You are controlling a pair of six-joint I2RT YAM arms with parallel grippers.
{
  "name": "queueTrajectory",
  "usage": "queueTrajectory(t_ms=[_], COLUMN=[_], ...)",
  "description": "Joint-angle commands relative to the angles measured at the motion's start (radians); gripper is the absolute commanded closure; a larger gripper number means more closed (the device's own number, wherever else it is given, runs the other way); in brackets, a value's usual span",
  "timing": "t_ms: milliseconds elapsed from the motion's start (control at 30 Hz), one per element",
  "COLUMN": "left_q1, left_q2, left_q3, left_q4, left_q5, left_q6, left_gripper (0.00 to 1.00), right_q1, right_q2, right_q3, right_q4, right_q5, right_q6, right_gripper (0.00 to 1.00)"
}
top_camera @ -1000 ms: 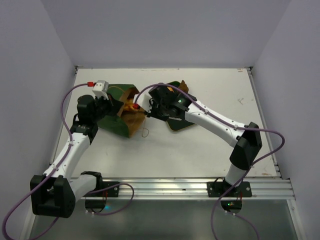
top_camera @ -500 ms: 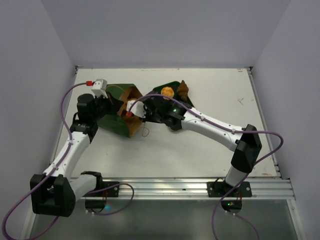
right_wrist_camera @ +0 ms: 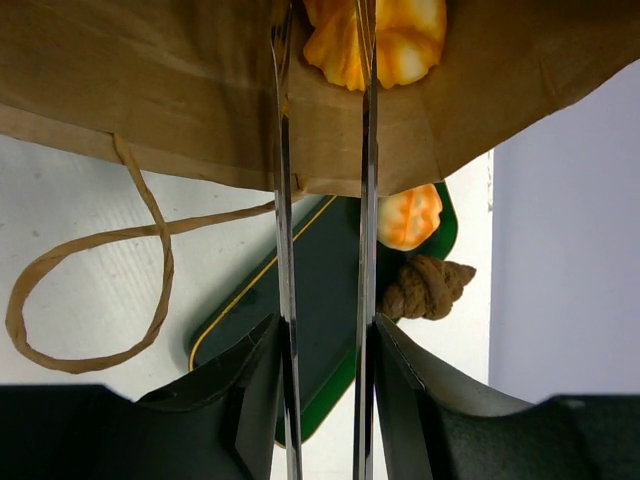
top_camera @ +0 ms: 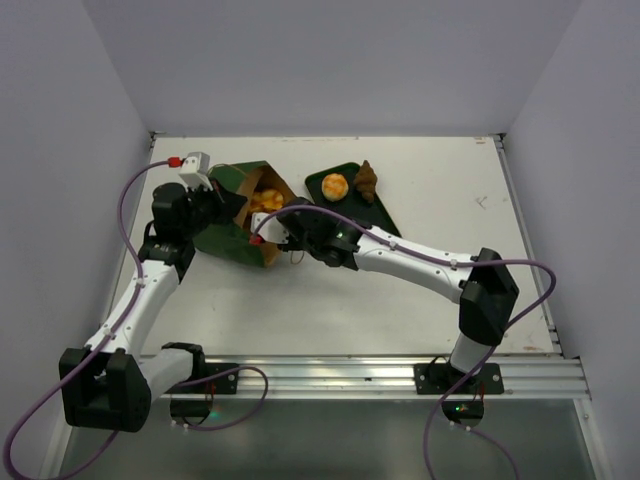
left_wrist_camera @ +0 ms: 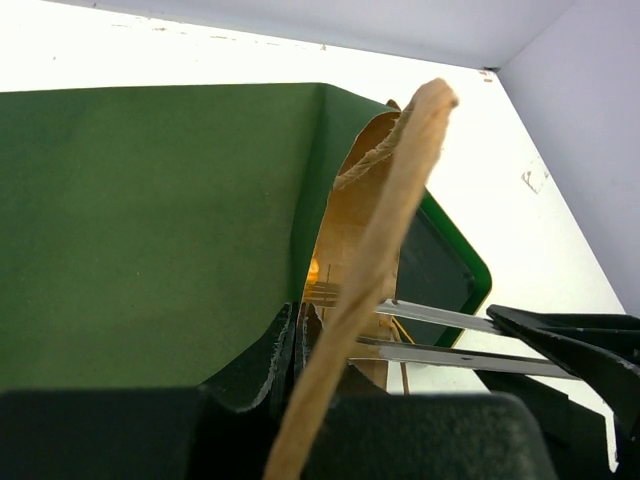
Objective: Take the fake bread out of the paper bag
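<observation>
Golden fake bread (top_camera: 265, 200) sits in the paper bag (top_camera: 232, 238) toward the tabletop's far-left corner, two pieces (top_camera: 335, 186) already out; your left tool (left_wrist_camera: 297, 335) pinches its rim, right tool (right_wrist_camera: 322, 60) slightly spread.

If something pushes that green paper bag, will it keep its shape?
Probably not: the paper bag lies on its side, thin walls bent, so likely floppy. It seems light; the left gripper pinching its rim probably stops it sliding.

Right hand (top_camera: 284, 227) at paper bag (top_camera: 218, 238) mouth; fake bread (top_camera: 265, 200) inside.
</observation>
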Motion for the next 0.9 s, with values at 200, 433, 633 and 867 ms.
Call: queueTrajectory(t_ms=[200, 433, 633, 867], left_q1=[0.004, 0.004, 0.004, 0.005], left_q2=[0.012, 0.012, 0.015, 0.003], left_q3=[0.058, 0.067, 0.07, 0.073], left_q4=[0.022, 0.01, 0.01, 0.005], left_q5=[-0.003, -0.014, -0.017, -0.017], left_q6=[-0.03, -0.028, -0.031, -0.03], left_gripper=[1.0, 1.0, 1.0, 1.0], right_q1=[0.033, 0.036, 0.036, 0.034], right_q2=[-0.03, -0.037, -0.044, -0.011], right_q3=[-0.041, -0.07, -0.073, -0.067], right_q4=[0.123, 0.136, 0.127, 0.115], right_q5=[0.12, 0.16, 0.176, 0.199], right_q6=[-0.099, -0.122, -0.123, -0.123], right_gripper=[0.56, 0.56, 0.56, 0.66])
